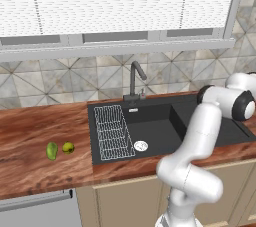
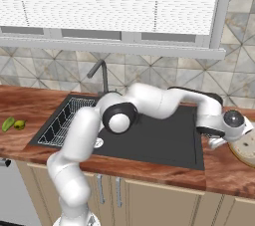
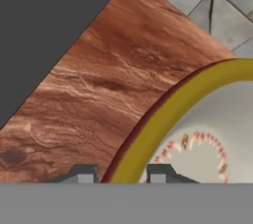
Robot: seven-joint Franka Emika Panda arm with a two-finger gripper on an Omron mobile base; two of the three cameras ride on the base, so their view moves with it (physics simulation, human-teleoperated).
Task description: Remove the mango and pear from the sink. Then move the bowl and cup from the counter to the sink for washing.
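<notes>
Hand (image 3: 121, 174) straddles the bowl's rim (image 3: 148, 124), fingertips partly apart, one outside and one inside; whether they pinch yet, cannot tell. Leftward, two green fruits (image 1: 59, 149) lie on the tabletop (image 1: 35, 131), the sink (image 1: 150, 131) beside them. Step in hand: grasping the bowl (image 2: 245, 148), right of the sink. Next: clamp the rim, lift, carry left into the basin.

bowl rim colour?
Mustard yellow on the bowl rim, speckled grey-beige inside; clearest in the hand view.

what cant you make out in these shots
- Bowl: cut off by the right edge in the right base view, partly behind the arm's wrist.
- Pincer: hand view shows its tips straddling the bowl rim; contact unclear.
- Two fruits: too small to identify.
</notes>
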